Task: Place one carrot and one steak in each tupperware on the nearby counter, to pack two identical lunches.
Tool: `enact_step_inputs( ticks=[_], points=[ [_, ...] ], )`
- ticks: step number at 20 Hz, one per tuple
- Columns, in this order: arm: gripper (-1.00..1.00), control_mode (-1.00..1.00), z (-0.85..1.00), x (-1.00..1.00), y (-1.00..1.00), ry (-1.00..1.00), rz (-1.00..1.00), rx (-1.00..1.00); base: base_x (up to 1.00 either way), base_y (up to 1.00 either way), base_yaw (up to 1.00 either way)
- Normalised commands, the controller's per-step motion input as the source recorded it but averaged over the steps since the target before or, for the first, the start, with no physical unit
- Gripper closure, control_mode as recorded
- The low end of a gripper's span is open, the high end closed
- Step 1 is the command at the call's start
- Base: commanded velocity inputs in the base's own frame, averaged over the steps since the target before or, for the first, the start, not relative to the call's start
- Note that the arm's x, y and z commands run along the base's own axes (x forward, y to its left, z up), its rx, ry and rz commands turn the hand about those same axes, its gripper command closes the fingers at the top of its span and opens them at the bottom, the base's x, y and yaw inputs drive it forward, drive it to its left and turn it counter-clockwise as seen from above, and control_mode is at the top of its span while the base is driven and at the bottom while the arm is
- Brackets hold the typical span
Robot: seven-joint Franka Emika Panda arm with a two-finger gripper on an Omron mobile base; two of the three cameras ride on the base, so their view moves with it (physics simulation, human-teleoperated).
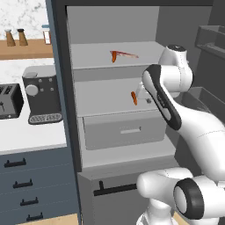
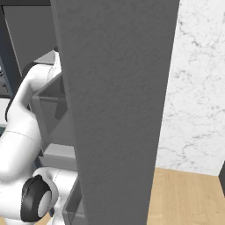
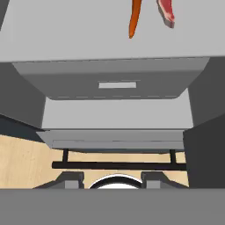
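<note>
**Reaching into the grey shelves**

Hovering above the drawer front (image 3: 117, 83), the gripper (image 3: 113, 179) showed only its fingertips; jaw state could not be told. Farther back, one carrot (image 3: 135, 19) and one steak (image 3: 166, 12) lay near the shelf's (image 3: 66, 39) far edge.

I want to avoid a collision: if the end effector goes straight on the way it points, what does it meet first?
Probably the grey drawer front below the shelf holding the orange carrot; depth is unclear.

arm (image 1: 176, 105): raised, elbow bent | gripper (image 3: 112, 179): fingertips apart, nothing between
</note>
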Motion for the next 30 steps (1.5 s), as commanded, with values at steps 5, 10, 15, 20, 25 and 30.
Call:
enact_step_inputs(
  ticks=[5, 10, 15, 20, 25, 30],
  points=[
    [-1.00, -1.00, 0.00, 0.00, 0.00, 0.01, 0.00, 0.00, 0.00, 0.00, 0.00],
    [-1.00, -1.00, 0.04, 0.14, 0.00, 0.00, -0.07, -0.01, 0.00, 0.00, 0.00],
    [-1.00, -1.00, -0.30, 0.05, 0.00, 0.00, -0.02, 0.00, 0.00, 0.00, 0.00],
    [-1.00, -1.00, -0.14, 0.00, -0.04, -0.19, 0.00, -0.07, 0.00, 0.00, 0.00],
    [-1.00, -1.00, 0.00, 0.20, -0.10, -0.17, -0.01, -0.06, 0.00, 0.00, 0.00],
    [-1.00, -1.00, -0.07, 0.48, -0.05, -0.07, -0.02, 0.00, 0.00, 0.00, 0.00]
  ],
)
